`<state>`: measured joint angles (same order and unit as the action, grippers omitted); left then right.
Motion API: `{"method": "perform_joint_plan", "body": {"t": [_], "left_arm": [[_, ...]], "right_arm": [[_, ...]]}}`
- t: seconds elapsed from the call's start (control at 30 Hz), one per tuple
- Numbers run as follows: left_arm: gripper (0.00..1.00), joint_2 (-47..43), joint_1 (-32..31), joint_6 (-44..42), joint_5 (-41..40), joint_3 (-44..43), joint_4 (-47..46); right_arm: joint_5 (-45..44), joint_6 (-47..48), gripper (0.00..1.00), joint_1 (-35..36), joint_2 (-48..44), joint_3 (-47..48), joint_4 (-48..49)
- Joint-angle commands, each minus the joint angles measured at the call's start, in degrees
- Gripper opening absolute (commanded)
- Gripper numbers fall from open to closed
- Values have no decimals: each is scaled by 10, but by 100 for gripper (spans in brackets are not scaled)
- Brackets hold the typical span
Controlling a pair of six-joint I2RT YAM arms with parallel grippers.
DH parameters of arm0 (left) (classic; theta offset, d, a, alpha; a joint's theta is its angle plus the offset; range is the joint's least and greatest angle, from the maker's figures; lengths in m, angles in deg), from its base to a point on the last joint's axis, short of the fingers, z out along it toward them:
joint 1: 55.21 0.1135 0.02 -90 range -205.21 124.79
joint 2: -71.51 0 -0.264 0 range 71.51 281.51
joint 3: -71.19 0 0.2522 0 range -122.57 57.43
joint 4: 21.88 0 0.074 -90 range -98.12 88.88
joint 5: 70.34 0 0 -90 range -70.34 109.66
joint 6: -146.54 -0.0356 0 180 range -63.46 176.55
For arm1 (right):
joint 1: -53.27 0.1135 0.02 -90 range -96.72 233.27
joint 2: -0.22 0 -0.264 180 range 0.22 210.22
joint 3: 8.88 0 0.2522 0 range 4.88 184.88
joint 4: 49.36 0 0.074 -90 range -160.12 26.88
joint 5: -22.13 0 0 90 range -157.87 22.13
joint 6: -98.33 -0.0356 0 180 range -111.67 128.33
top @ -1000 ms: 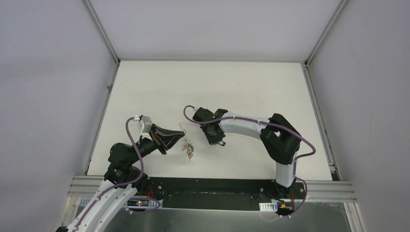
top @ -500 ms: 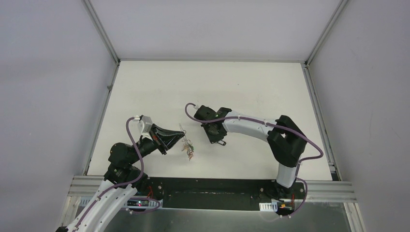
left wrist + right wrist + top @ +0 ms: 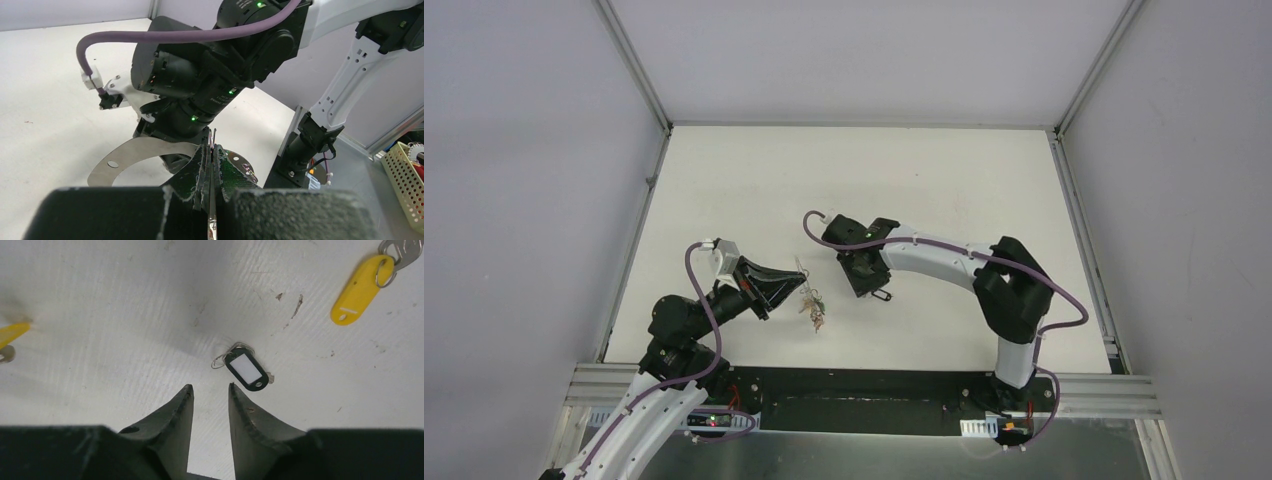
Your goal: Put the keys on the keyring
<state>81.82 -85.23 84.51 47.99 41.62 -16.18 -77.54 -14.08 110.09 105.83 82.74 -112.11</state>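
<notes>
Keyring (image 3: pixel 212 212) pinched edge-on in your left gripper (image 3: pixel 212 150), few keys (image 3: pixel 814 312) apparently hanging on it. Your right gripper (image 3: pixel 210 387), jaws parted and empty, hovers beside black-tagged key (image 3: pixel 246 369); yellow-tagged key (image 3: pixel 359 290) loose on table (image 3: pixel 125 300). Judged partway: both unthreaded.

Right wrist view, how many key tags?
3: a black tag ahead of the right pincer, a yellow tag top right, a blurred yellow tag at left edge. Others may be hidden.
</notes>
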Motion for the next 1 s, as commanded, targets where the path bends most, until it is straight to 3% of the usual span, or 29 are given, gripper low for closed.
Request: {"method": "perform_joint_plan", "body": {"t": [0.0, 0.23, 0.5, 0.97], "left_arm": [[0, -9, -3, 14, -16, -12, -27], [0, -9, -3, 15, -18, -11, -24], [0, -12, -3, 19, -18, -8, -21], [0, -13, -3, 20, -19, -9, -21]], "right_arm": [[1, 6, 37, 2, 21, 37, -14], [-17, 15, 42, 5, 49, 52, -17], [-36, 15, 37, 11, 83, 59, -20], [-61, 31, 4, 15, 66, 56, -26]]}}
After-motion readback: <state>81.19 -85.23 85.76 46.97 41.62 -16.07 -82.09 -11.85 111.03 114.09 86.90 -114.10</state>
